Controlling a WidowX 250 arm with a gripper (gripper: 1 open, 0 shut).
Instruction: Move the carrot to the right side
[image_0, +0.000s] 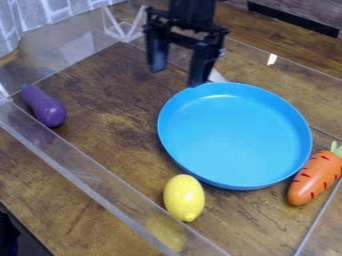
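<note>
Pincer (182, 62) sits at the far edge of the surface (114, 110), pointing straight down, its 2 black fingers (201, 68) spread wide apart with nothing between them. It hangs just past the far rim of the blue plate (235, 135), not touching it as far as the view shows.

Carrot (315, 176) lies at the right edge of the surface, just beside the plate's right rim, green top (334, 150) pointing toward the far side. Orange body with dark grooves, resting flat. Well apart from the pincer, with the plate between them.

Blue plate takes up the middle-right of the surface, upright, with nothing in it.

Yellow lemon (185, 197) lies near the front edge, just beside the plate's near-left rim; touching or not, can't tell.

Purple eggplant (43, 106) lies at the left edge, next to the clear plastic wall (80, 180) that runs along the left and front sides. Well apart from everything else.

Surface is dark wood grain with some glare on the far right part.
</note>
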